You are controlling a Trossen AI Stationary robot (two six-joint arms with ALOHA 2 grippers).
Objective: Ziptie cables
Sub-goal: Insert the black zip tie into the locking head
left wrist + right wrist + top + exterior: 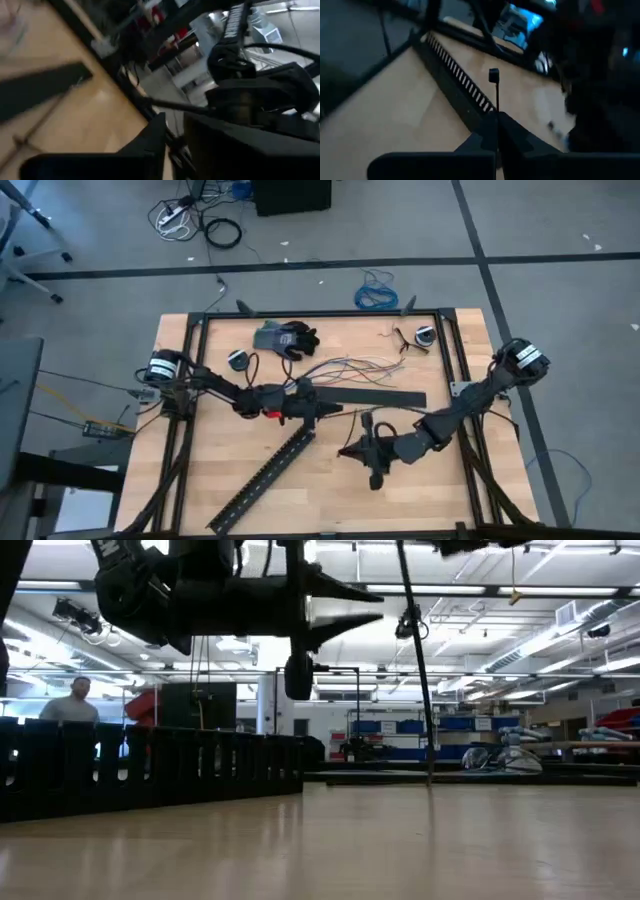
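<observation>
1. Cables (pixel 345 366) lie fanned on the tabletop (pixel 200 470), just beyond the left gripper (pixel 322 409), probably so it can gather them.
2. Right gripper (pixel 496 125) is clamped on a thin zip tie (pixel 494 87) held upright, likely ready for threading; the left gripper's state I cannot tell.
3. Count: one slotted black strip, one plain black strip, one glove (pixel 288 338), two arms.

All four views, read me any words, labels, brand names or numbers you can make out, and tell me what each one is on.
No text can be read in any view.
Left gripper and right gripper: no readable markings.
Slotted black strip: bears only slots, no print.
Black glove: any logo too small to read.
Room behind the table, low view: any signs there are too blurred to read.
</observation>
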